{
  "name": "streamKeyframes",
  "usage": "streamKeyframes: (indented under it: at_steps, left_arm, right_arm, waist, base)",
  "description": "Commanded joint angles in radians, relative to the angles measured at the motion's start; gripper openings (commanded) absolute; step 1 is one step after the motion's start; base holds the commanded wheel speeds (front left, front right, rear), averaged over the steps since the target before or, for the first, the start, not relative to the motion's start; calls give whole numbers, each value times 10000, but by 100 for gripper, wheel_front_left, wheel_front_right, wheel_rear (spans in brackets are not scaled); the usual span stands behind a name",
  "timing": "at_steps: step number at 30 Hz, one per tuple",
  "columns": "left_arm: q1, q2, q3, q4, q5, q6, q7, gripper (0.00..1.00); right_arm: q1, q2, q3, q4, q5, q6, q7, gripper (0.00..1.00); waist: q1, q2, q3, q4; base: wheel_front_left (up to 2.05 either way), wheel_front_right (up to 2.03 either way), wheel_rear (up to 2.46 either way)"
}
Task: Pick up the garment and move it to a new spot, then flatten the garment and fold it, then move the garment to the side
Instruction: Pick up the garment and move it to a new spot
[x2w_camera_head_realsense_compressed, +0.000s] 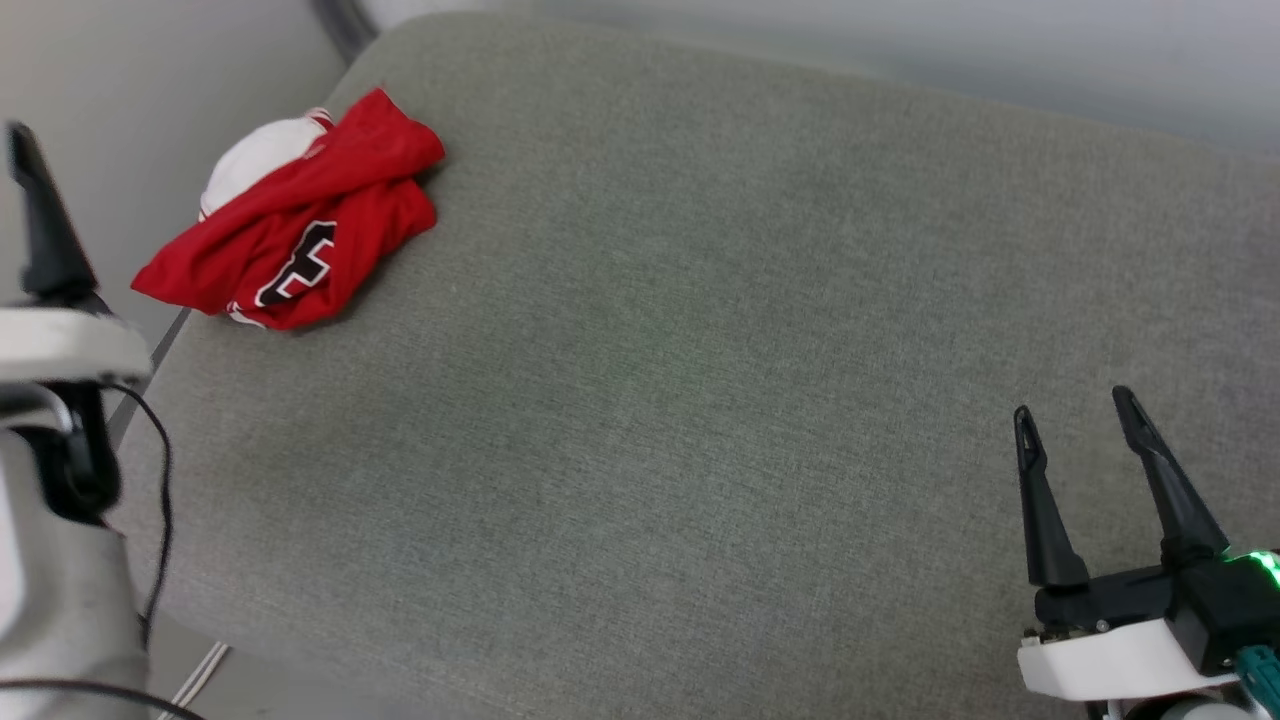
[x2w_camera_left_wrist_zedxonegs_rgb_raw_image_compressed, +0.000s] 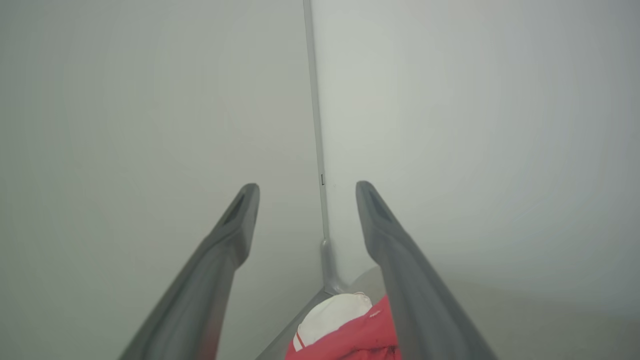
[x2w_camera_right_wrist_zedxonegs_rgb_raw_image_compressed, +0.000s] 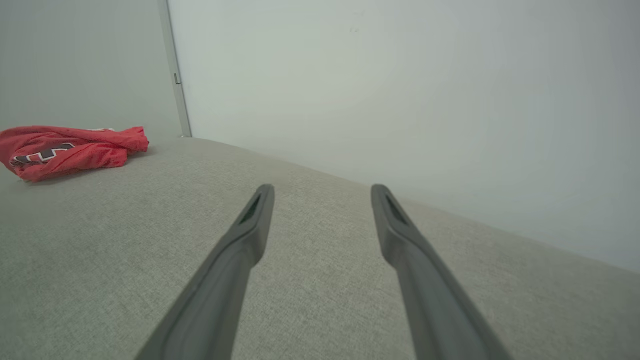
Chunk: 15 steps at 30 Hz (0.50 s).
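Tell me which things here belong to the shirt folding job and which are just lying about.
Job in hand:
- red garment, crumpled at the cushion's far left corner
- grey cushion, the work surface
- left gripper and right gripper, both open and empty

Just there:
- black cable near the left arm
- wall corner strip

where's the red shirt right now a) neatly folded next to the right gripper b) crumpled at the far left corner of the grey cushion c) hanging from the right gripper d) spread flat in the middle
b: the garment lies bunched at the far left corner of the grey cushion, apart from the open, empty right gripper.
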Motion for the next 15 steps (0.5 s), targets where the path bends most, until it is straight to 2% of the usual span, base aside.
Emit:
streamKeyframes:
  at_steps: [1, 5, 8, 12, 15]
  left_arm:
    - [-393, 183, 81, 114, -44, -71, -28, 100]
    - [-2056, 977, 291, 1110, -439, -305, -26, 100]
    - [-3132, 1840, 201, 2011, -750, -471, 53, 100]
    - [-4285, 2738, -371, 3263, -1229, -565, 710, 100]
    - [-4756, 3136, -1271, 3906, -2113, -564, 1470, 100]
  right_arm:
    - [-196, -13, -40, -106, -90, -3, -21, 100]
    - [-478, -13, -180, -521, -467, -3, -21, 100]
    - [-704, -13, -203, -876, -775, -3, -19, 100]
    - [-928, -15, -365, -1342, -1053, -3, -21, 100]
    - [-994, -17, -452, -1625, -1086, -3, -21, 100]
  waist:
    - [-1, -1, 728, -279]
    - [-1, -1, 1556, -406]
    - [-1, -1, 2129, -508]
    - [-1, -1, 2726, -586]
    - [-1, -1, 3042, -632]
  base:
    - [0, 0, 0]
    - [0, 0, 0]
    - [0, 0, 0]
    - [0, 0, 0]
    - [0, 0, 0]
